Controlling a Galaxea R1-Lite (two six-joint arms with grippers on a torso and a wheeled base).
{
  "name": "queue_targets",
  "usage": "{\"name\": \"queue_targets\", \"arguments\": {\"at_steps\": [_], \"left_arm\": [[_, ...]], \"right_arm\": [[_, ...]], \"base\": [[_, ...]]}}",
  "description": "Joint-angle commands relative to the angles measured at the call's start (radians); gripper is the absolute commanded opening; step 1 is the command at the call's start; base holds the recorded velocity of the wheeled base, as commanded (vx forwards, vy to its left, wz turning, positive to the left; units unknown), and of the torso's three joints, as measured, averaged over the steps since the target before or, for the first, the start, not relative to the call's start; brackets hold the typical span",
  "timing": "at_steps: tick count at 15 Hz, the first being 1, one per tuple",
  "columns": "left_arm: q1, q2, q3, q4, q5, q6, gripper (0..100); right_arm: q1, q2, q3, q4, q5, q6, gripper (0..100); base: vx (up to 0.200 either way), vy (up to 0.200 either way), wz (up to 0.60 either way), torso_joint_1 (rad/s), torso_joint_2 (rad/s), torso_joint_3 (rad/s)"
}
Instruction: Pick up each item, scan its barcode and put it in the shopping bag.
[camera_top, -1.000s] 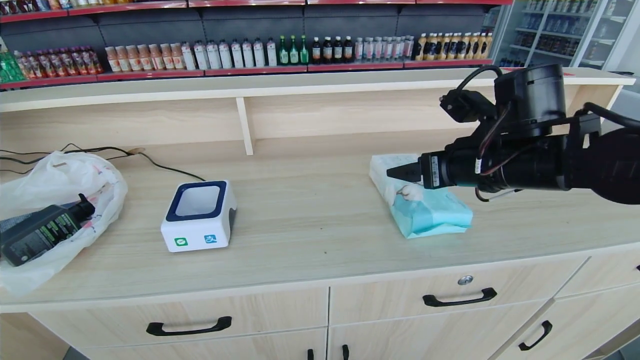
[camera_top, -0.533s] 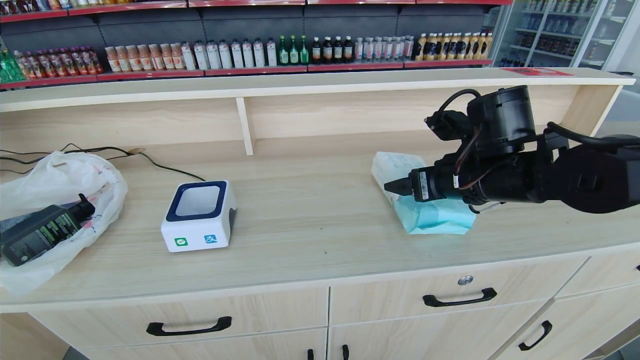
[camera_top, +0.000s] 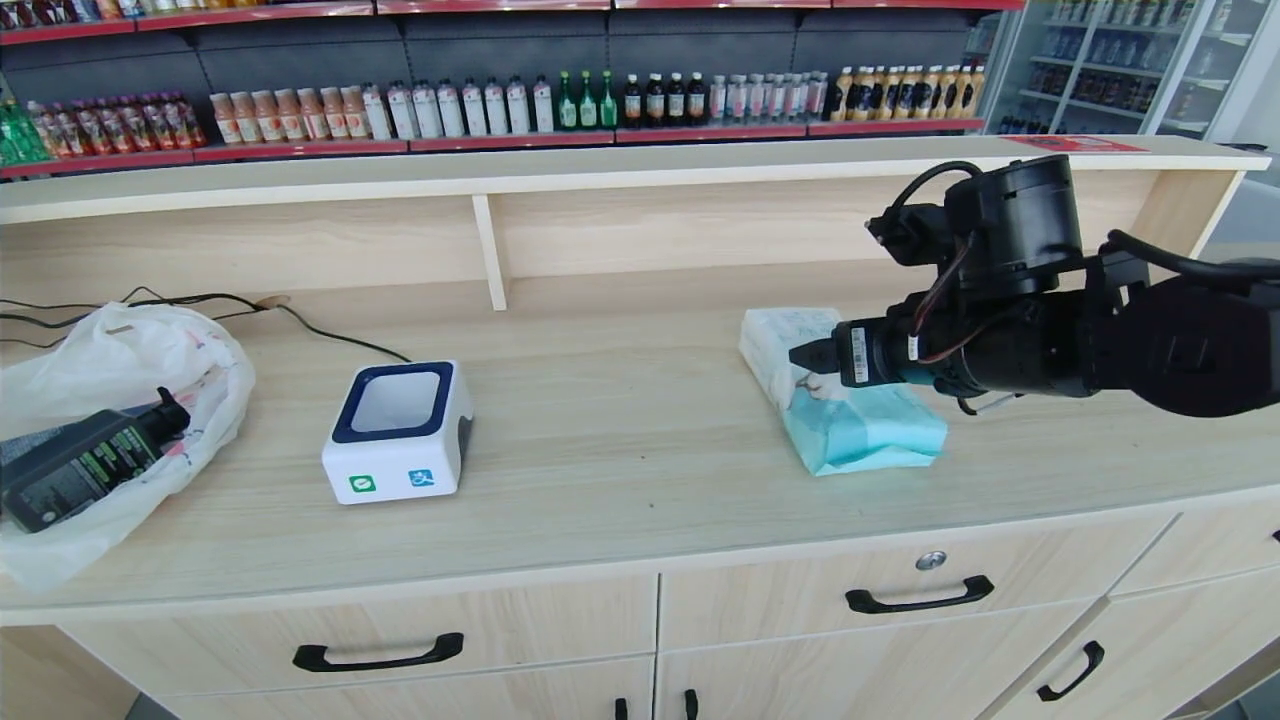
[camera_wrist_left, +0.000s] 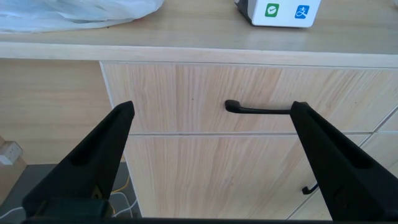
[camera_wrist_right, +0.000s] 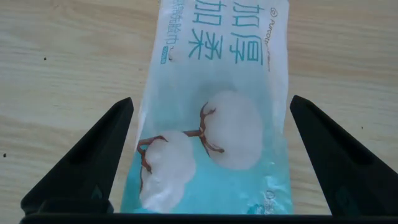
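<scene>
My right gripper (camera_top: 800, 355) hides part of the tissue pack (camera_top: 860, 430) in the head view, and in my right wrist view the pack's near end runs off the edge. The shopping bag (camera_top: 120, 350) is cut off at the head view's left edge. In my left wrist view the scanner (camera_wrist_left: 280, 11) is cropped.

Wooden counter (camera_top: 620, 450) — drawers (camera_top: 400, 615) with black handles below, stocked shelves (camera_top: 510, 143) behind.
</scene>
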Motion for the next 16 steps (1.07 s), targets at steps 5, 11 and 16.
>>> {"name": "queue_targets", "arguments": {"at_steps": [5, 11, 16], "left_arm": [[0.000, 0.000, 0.000, -0.001, 0.000, -0.001, 100], [0.000, 0.000, 0.000, -0.001, 0.000, -0.001, 100], [0.000, 0.000, 0.000, -0.001, 0.000, -0.001, 100]], "right_arm": [[0.036, 0.025, 0.051, -0.007, -0.011, 0.008, 100], [0.025, 0.103, -0.015, -0.009, -0.009, 0.079, 100], [0.022, 0.120, -0.036, 0.026, 0.004, 0.080, 0]], "base": [[0.000, 0.000, 0.00, 0.000, 0.00, 0.000], [0.000, 0.000, 0.00, 0.000, 0.00, 0.000], [0.000, 0.000, 0.00, 0.000, 0.00, 0.000]]}}
